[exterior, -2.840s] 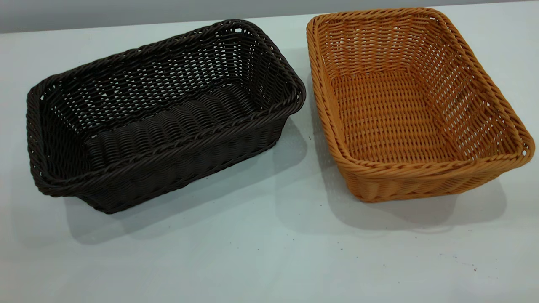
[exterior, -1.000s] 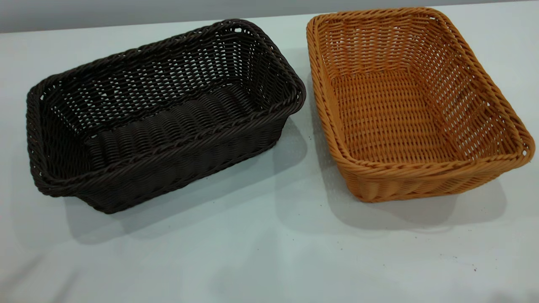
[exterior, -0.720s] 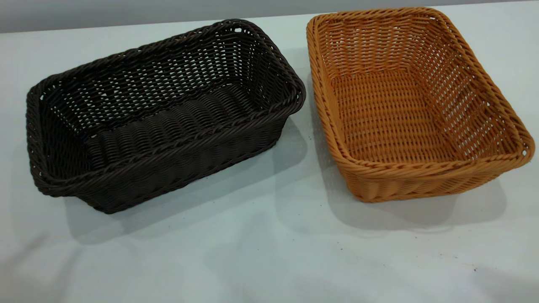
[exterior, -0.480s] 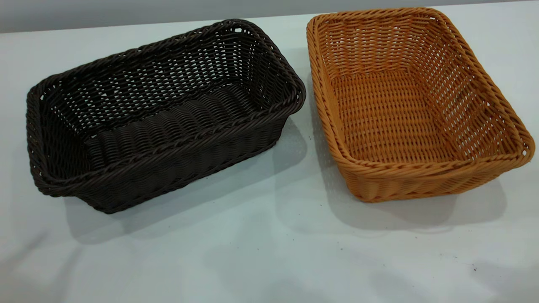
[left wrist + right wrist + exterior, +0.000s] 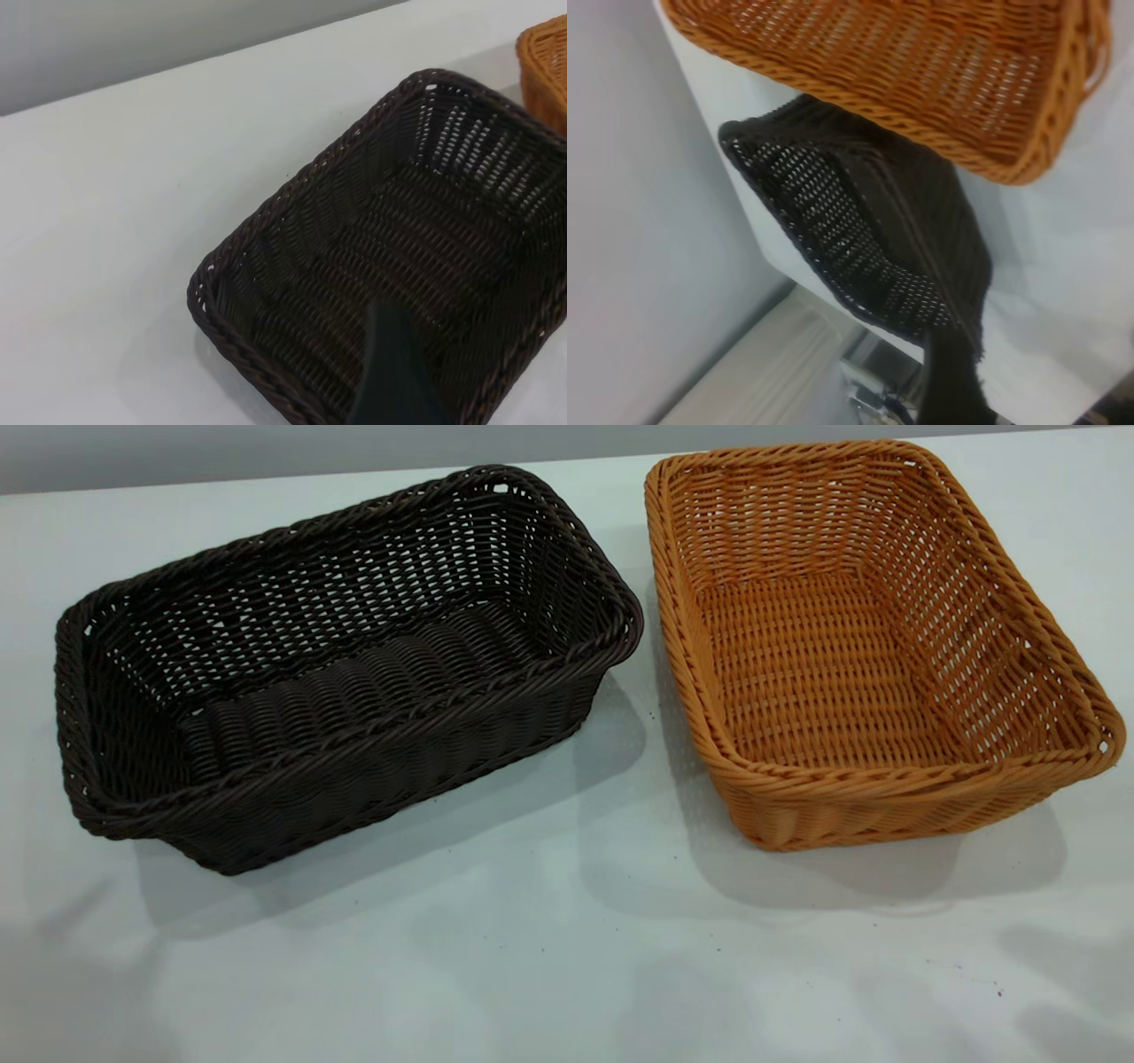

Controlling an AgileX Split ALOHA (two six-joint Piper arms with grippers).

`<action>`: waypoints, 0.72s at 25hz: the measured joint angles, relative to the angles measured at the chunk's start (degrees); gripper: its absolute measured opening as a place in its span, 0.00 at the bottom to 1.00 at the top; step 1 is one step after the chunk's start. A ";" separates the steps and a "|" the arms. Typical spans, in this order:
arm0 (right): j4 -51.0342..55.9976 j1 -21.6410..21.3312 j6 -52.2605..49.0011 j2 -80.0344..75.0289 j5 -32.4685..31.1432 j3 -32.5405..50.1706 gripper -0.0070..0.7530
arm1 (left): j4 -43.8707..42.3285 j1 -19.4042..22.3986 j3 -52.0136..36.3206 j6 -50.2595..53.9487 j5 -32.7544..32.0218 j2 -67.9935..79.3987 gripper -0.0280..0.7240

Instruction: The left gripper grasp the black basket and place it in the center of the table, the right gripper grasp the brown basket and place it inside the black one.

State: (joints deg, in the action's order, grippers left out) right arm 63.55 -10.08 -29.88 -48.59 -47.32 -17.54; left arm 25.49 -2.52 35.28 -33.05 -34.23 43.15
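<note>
Exterior view: black basket lies upright, long axis slanting left-near to right-far.

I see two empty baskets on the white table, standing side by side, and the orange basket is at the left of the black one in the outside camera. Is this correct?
Not quite. In the exterior view the orange basket stands at the right of the black basket, not the left. The rest holds: both are empty, side by side on the white table.

Plain grey wall behind my work surface.
I see it as a bare, flat band running along the far edge, evenly lit, with soft shadows below.
</note>
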 joint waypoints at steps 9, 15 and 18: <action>9.08 10.11 8.71 -9.67 7.61 0.00 0.58 | 1.72 0.00 0.00 -0.56 2.37 2.92 0.57; 17.36 23.06 10.66 -19.25 16.39 -0.05 0.58 | 1.67 0.00 0.00 -1.30 2.37 2.92 0.57; 22.70 28.08 14.02 -24.14 18.17 -0.05 0.58 | 1.67 0.00 0.00 -1.30 2.37 2.92 0.57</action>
State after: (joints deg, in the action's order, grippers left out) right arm 86.25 18.00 -15.86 -72.73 -29.16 -17.59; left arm 27.16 -2.52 35.28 -34.35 -31.86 46.06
